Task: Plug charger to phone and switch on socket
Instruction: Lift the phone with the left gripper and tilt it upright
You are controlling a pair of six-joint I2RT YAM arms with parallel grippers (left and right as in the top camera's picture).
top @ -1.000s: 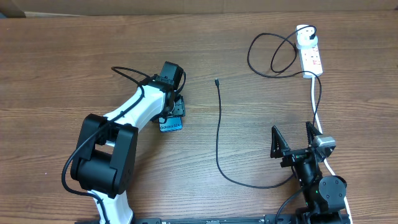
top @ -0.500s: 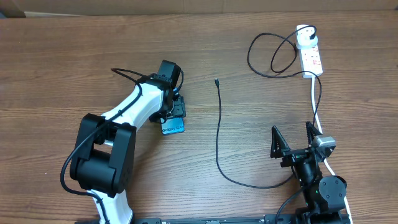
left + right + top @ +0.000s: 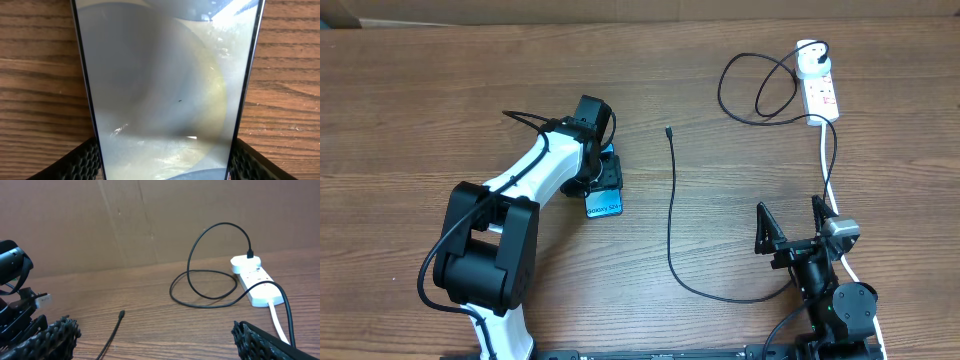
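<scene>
**Overhead: left claw on the phone, charger tip lying apart**

Overhead, the left claw (image 3: 601, 178) sits over the phone (image 3: 604, 205) left of the middle of the counter (image 3: 420, 100). The phone's blue end pokes out from under the claw towards the near edge. In the left wrist view the phone fills the frame, and the two black fingers (image 3: 75, 162) press against its long dark edges, part closed on it. Whether the phone is lifted off the wood cannot be told.

The charger (image 3: 670, 200) lies right of the phone and well apart from it. Its connector tip (image 3: 668, 130) rests bare on the counter. The black cable runs towards the near edge, curves right, then climbs to a loose loop beside the power strip (image 3: 822, 95). Its white plug adapter (image 3: 809, 62) sits in the strip's far end. The strip's white lead (image 3: 830, 180) trails down past the right claw (image 3: 788, 205), which stands wide open at the near right, holding nothing.
</scene>
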